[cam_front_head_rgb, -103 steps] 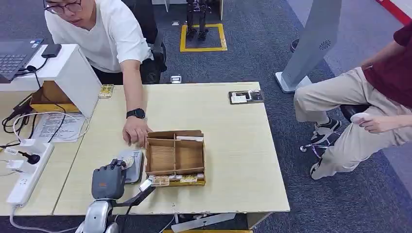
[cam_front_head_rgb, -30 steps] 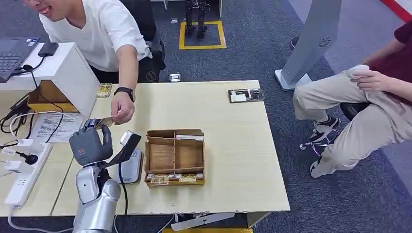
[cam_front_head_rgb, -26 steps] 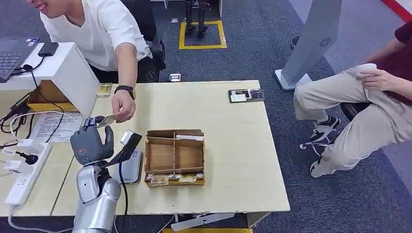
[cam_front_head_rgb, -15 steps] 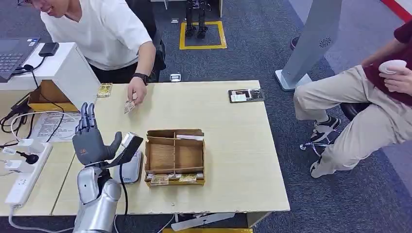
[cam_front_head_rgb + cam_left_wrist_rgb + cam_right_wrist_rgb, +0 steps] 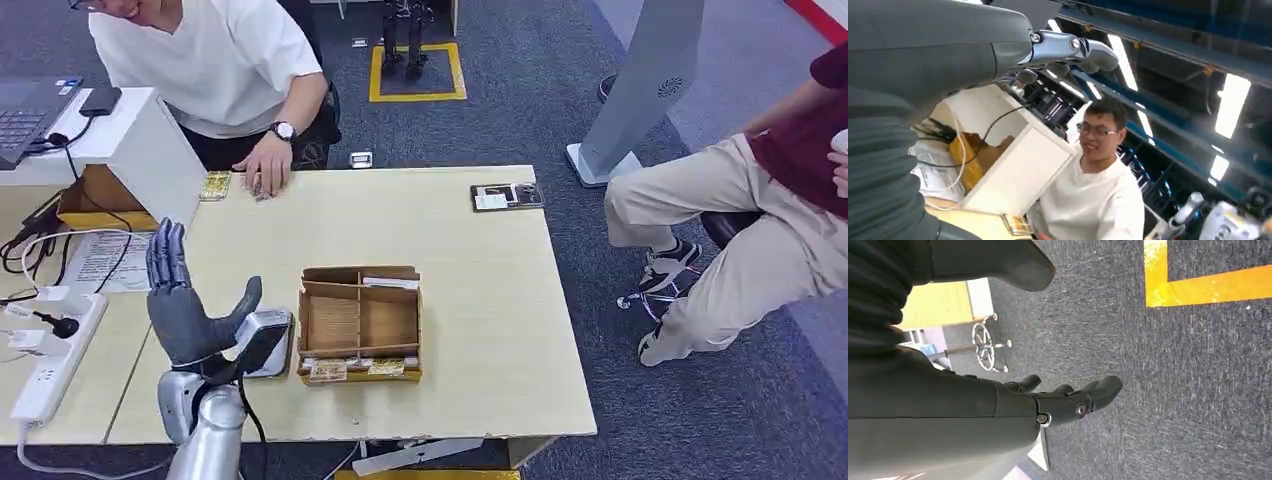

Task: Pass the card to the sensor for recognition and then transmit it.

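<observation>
- Head view: left hand (image 5: 190, 315) standing raised above the near-left part of the table (image 5: 470, 330), palm facing away, fingers (image 5: 165, 258) pointing straight up and spread, thumb angled out toward the sensor (image 5: 265, 340), holding nothing.
- Sensor lying flat on the table just beside the wooden box (image 5: 361, 322), partly hidden behind the raised thumb.
- Card (image 5: 256, 190) lying at the table's far edge under the person's hand (image 5: 264, 166), too small for making out any detail; well apart from the robot's hand.
- Second card (image 5: 216, 185) lying just left of that hand, near the white cabinet (image 5: 150, 150); dark card holder (image 5: 508, 197) resting at the far-right edge of the table.
- Seated person's legs (image 5: 720, 250) showing to the right, off the table.
- Left wrist view: looking up past the left hand (image 5: 998, 45), fingers (image 5: 1083, 47) stretching out straight with nothing between them; showing the person in a white shirt (image 5: 1093, 205), the white cabinet (image 5: 1018, 165) with cables, and ceiling lights, which the head view is not giving.
- Right wrist view: right hand (image 5: 1048, 402) hanging over grey carpet (image 5: 1173, 390) beside a yellow floor marking (image 5: 1208, 282), fingers (image 5: 1103, 387) lightly bent and apart, gripping nothing.
</observation>
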